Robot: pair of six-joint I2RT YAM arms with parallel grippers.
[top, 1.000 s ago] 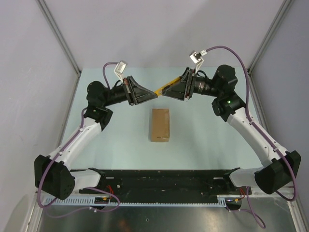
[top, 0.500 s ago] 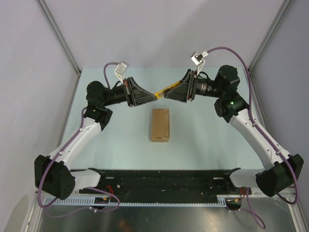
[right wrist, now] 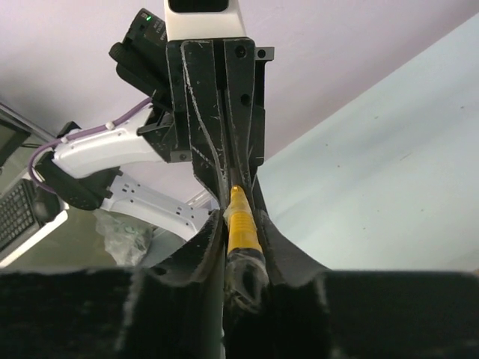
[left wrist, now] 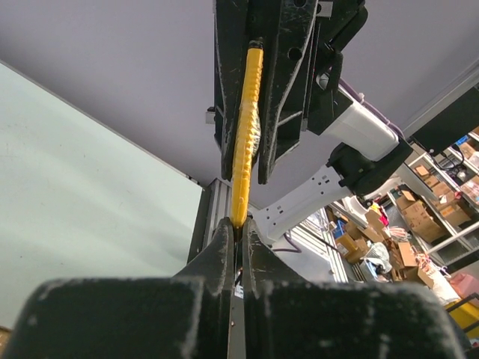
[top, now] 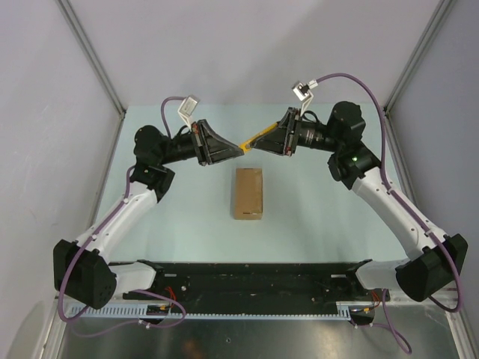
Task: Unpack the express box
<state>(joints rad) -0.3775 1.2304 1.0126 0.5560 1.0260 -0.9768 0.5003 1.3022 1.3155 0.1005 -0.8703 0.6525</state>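
Note:
The express box (top: 248,193), a plain brown carton with its lid closed, lies flat on the pale green table, below both grippers. A slim yellow-and-black utility knife (top: 256,138) is held in the air between the grippers, behind the box. My left gripper (top: 241,149) is shut on the knife's near tip (left wrist: 239,213). My right gripper (top: 260,141) is closing on the knife's body (right wrist: 241,221). In the left wrist view the yellow knife (left wrist: 245,127) runs up into the right gripper's black fingers (left wrist: 284,82). A corner of the box shows in the left wrist view.
Grey walls and metal frame posts (top: 97,67) close in the table (top: 314,209) on three sides. The black base rail (top: 254,277) of the arms runs along the near edge.
The right wrist has barely moved. The left gripper stays shut on the knife, and the right gripper is closing on it. The box has not moved.

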